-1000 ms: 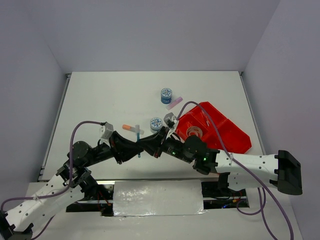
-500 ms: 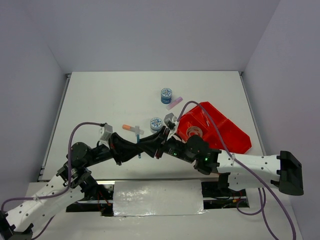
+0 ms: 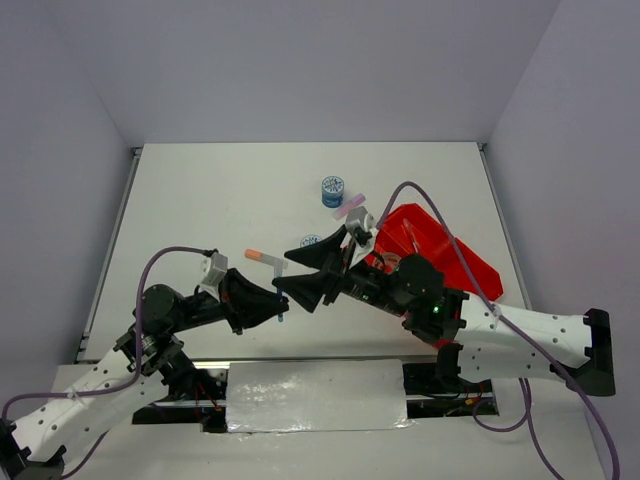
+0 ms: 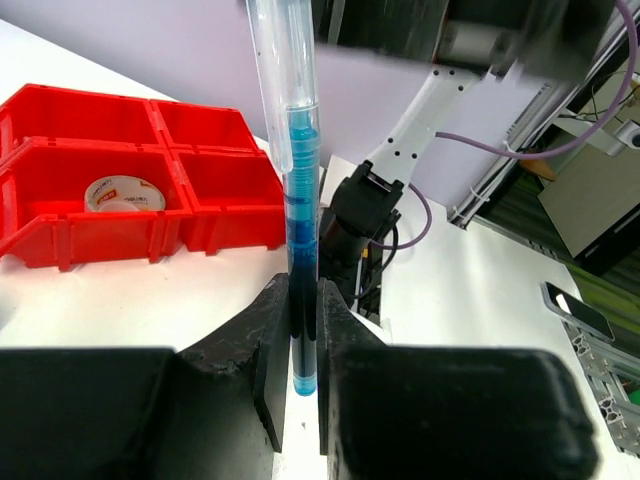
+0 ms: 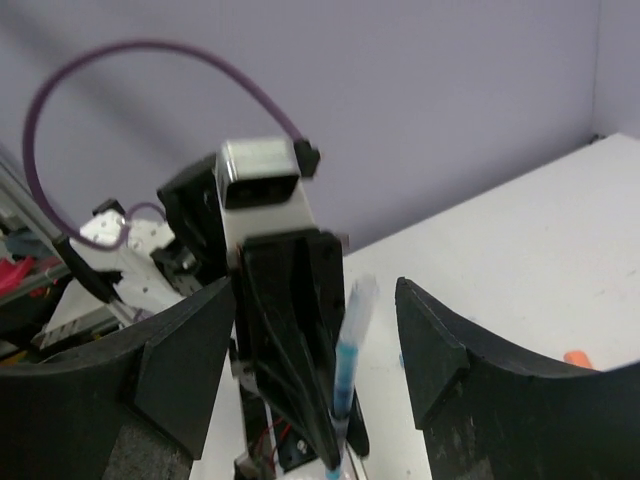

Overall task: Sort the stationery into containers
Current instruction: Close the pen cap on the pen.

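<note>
The left tool [image 4: 303, 292] is pinched narrow on a translucent light-blue plastic pen [image 4: 300, 190], left of the red plastic compartment tray [image 4: 60, 150] on the white bench [image 3: 220, 200]. The right tool [image 3: 300, 272] gapes wide on either side of the pen, not touching it. A clear tape ring [image 4: 124, 193] lies in one compartment of the tray.

I have the tray [image 3: 475, 265] on the right side of the table [image 3: 200, 200], with the tape ring [image 4: 125, 193] in one compartment. Behind and left of the tray sits a roll [image 3: 333, 190], a stick [image 3: 350, 206] just beside it. A marker [image 3: 258, 255] lies further left. The pen [image 4: 300, 200] is nearer me, between the fingers of my left gripper [image 4: 303, 296].
</note>
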